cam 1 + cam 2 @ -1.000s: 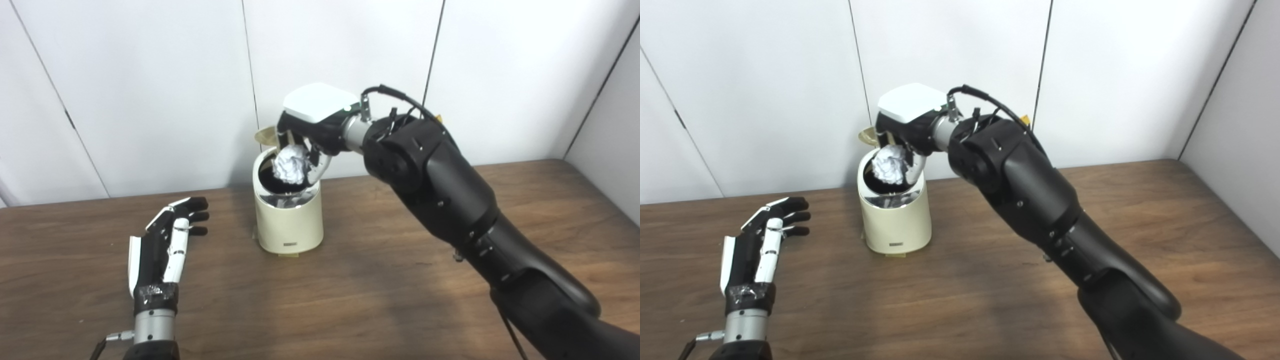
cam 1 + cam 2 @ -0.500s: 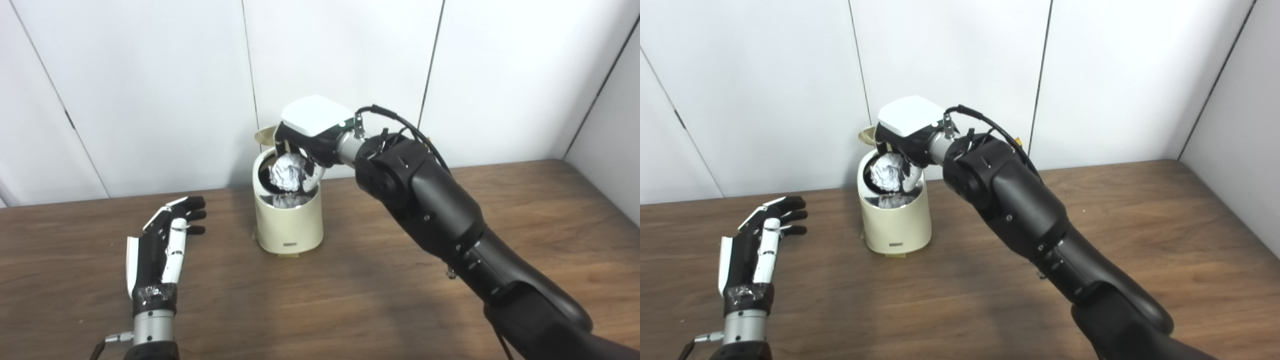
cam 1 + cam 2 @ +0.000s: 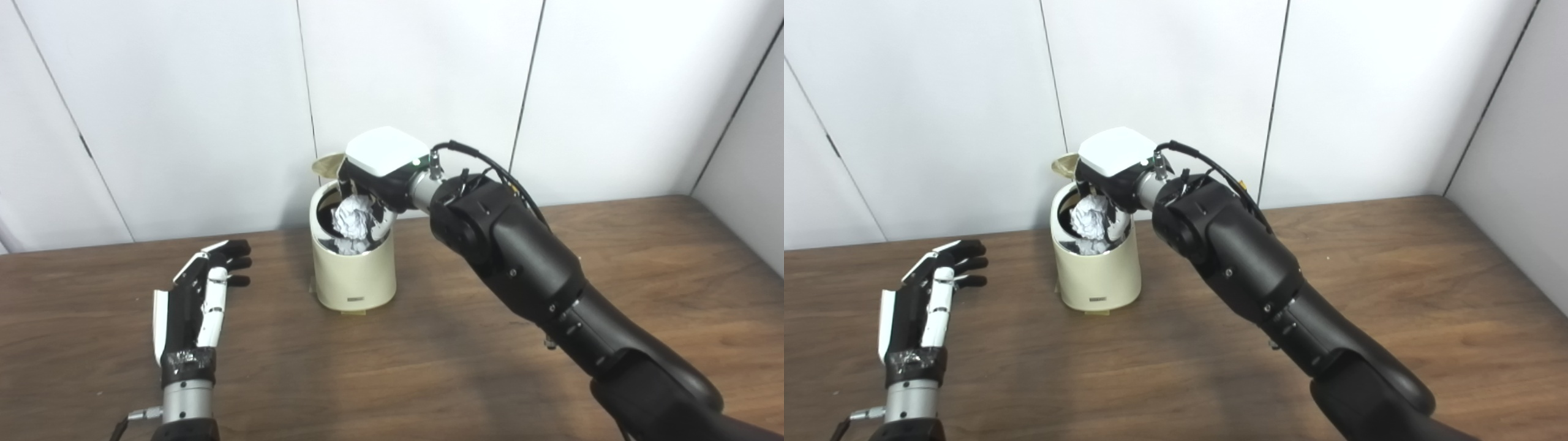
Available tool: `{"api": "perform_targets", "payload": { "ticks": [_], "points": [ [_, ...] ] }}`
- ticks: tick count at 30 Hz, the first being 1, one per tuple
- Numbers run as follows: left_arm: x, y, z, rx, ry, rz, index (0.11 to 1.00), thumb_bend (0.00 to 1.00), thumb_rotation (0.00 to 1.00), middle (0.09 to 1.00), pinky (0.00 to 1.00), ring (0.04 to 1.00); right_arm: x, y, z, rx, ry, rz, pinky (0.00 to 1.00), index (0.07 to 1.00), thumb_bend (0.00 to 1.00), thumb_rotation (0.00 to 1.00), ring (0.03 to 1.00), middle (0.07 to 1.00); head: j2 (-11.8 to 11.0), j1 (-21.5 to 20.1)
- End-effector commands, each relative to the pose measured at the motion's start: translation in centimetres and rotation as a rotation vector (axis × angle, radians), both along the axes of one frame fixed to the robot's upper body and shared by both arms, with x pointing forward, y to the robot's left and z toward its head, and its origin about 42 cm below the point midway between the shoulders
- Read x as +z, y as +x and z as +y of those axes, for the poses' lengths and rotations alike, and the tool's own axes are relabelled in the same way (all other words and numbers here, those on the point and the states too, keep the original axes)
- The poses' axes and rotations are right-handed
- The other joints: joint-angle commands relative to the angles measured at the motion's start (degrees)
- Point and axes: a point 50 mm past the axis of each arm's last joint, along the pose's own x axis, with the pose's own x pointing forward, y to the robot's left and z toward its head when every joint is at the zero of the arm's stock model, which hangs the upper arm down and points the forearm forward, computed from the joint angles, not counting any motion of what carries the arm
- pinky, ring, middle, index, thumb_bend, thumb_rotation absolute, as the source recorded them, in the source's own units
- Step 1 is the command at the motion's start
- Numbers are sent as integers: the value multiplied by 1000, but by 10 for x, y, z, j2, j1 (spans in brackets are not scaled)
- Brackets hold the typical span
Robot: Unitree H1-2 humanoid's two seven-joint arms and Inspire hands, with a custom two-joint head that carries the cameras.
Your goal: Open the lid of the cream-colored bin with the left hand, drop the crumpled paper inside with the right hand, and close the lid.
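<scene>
The cream-colored bin (image 3: 353, 275) stands on the table at the back middle, its lid (image 3: 328, 164) tipped up behind the opening. My right hand (image 3: 380, 168) is over the bin's mouth, shut on the white crumpled paper (image 3: 353, 216), which sits partly down inside the dark opening. It also shows in the right eye view (image 3: 1090, 216). My left hand (image 3: 199, 294) is held open and empty above the table, left of the bin and apart from it.
The brown wooden table (image 3: 429, 367) runs to white wall panels (image 3: 184, 92) close behind the bin. My right forearm (image 3: 551, 288) crosses the table's right half above the surface.
My right hand has come down with the paper, from above the bin's rim to partly inside its mouth. My left hand has stayed in place.
</scene>
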Motion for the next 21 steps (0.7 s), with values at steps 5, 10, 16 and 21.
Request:
{"api": "perform_targets", "payload": {
  "ticks": [5, 10, 16, 21],
  "points": [
    [13, 5, -4, -3, 9, -76, 688, 312, 791, 697, 593, 682, 17, 3, 5, -28, -28, -96, 232, 522, 514, 0, 374, 469, 0, 0],
    [13, 5, -4, -6, 9, -74, 689, 316, 796, 698, 599, 687, 11, 3, 6, -21, -24, -102, 234, 501, 516, 0, 376, 478, 0, 0],
    [13, 4, -3, -7, 12, -72, 690, 333, 795, 700, 599, 684, 6, 2, 4, 14, -3, -125, 255, 480, 513, 0, 400, 536, -1, 1],
    [14, 5, -4, -7, 14, -75, 689, 339, 776, 699, 597, 683, 4, 1, 1, 19, -5, -109, 466, 477, 518, 108, 575, 657, -1, 0]
  ]
}}
